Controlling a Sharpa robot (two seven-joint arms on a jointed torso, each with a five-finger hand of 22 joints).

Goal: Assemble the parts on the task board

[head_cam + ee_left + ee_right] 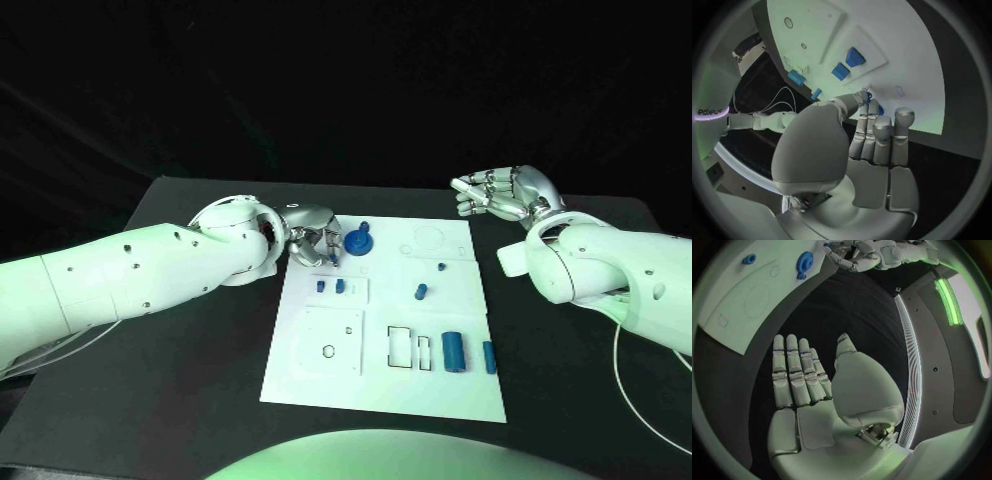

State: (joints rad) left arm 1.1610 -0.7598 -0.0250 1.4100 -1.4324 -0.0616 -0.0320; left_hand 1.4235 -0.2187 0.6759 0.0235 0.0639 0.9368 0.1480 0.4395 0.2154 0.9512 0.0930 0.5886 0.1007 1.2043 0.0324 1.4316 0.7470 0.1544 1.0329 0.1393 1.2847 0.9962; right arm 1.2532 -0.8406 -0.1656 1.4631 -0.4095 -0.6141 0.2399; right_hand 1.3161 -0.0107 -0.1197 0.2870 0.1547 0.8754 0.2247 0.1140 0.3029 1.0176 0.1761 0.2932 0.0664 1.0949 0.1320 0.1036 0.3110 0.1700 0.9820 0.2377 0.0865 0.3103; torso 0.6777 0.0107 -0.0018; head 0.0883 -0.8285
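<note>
As the head view shows it, the left hand [306,243] bunches its fingers just beside the blue gear [359,242] at the task board [389,390]'s far edge; a pickup seems underway. In the left wrist view, whether they clamp anything I cannot tell. In the right wrist view, the right hand [811,385] is spread, empty, off the board.

Flat matte black rectangular table [173,400] with a straight far edge, plain black backdrop [346,80] filling the space behind it, greenish light cast over the scene, a bright green strip light [949,302] glowing beside dark grey wall panels [942,375]
</note>
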